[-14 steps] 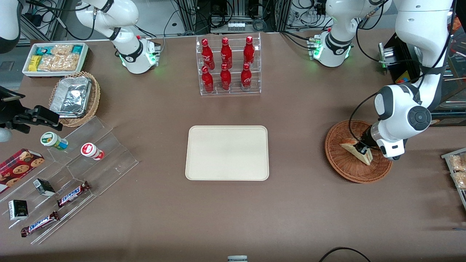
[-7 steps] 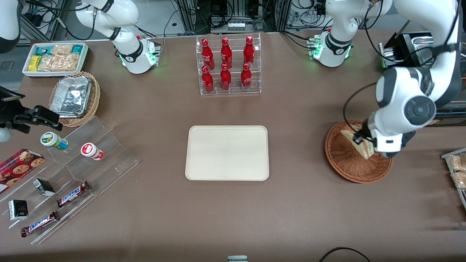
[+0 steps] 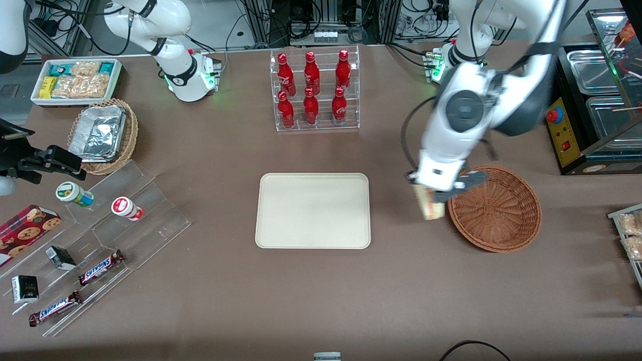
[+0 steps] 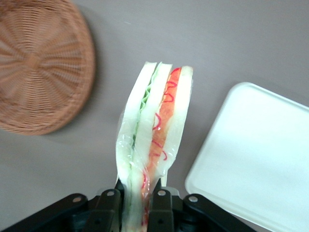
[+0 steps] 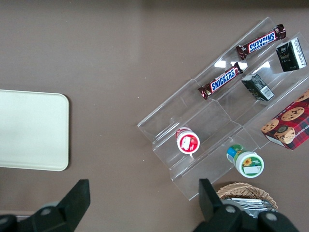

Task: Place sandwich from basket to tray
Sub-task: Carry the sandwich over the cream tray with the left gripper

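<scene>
**A:** Start with what's closest. What has the pincer (image 4: 137,200) got?

**B:** It's pinching the sandwich (image 4: 152,145) by one end, fingers pressed against the two bread faces. The wedge hangs clear of the bench (image 3: 401,281), over the strip between the basket (image 3: 501,213) and the tray (image 3: 313,210), just beside the basket's rim. The wrist view shows the wrapper creasing where it's held.

**A:** So how would you do the carry well?

**B:** I'd judge it's mid-transfer. Keep the squeeze steady, since soft bread in a slick wrapper could slide. Travel level toward the parked arm's end until the wedge is well inside the tray's rim, lower until it rests on the surface, then let go. Dropping it from height risks it toppling or landing on the rim.

**A:** Anything you can't make out?

**B:** Plenty. From the front the arm's wrist covers the grip, so only the lower tip of the sandwich (image 3: 431,208) shows. How deep the fingertips sit on the bread is cut off in the wrist view. I can't tell its height above the bench either.

**A:** And farther off?

**B:** The basket looks empty, the tray bare. The rack of red bottles (image 3: 313,90) stands farther from the front camera, well apart from the path.
</scene>
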